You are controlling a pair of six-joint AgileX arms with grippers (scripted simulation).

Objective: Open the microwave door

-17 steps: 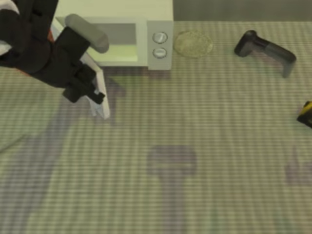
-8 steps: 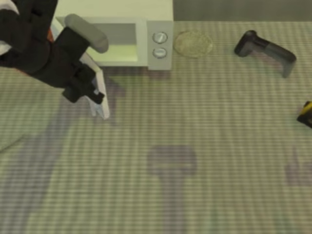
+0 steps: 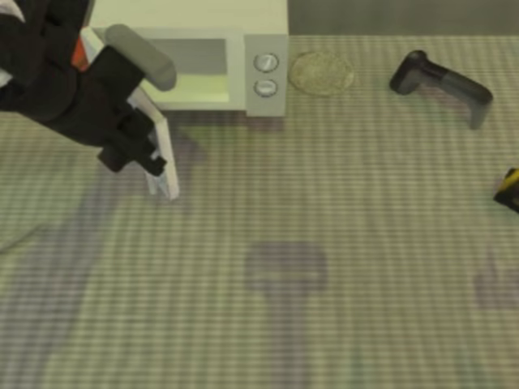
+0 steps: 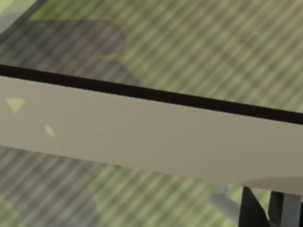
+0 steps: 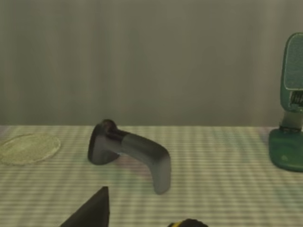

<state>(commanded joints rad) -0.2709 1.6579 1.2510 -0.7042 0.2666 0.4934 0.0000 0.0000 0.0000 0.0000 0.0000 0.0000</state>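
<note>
Top view: left claw (image 3: 154,162) clamped on microwave door (image 3: 162,154) free edge, door swung further leftward from microwave (image 3: 195,57) since half-second ago (cavity exposed). Task near done.

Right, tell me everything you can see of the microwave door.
The microwave door is a flat white panel, swung wide open from the left side of the microwave and seen edge-on from above, jutting toward the table's front. The left gripper is at its outer edge. The left wrist view shows a pale surface with a black edge line.
</note>
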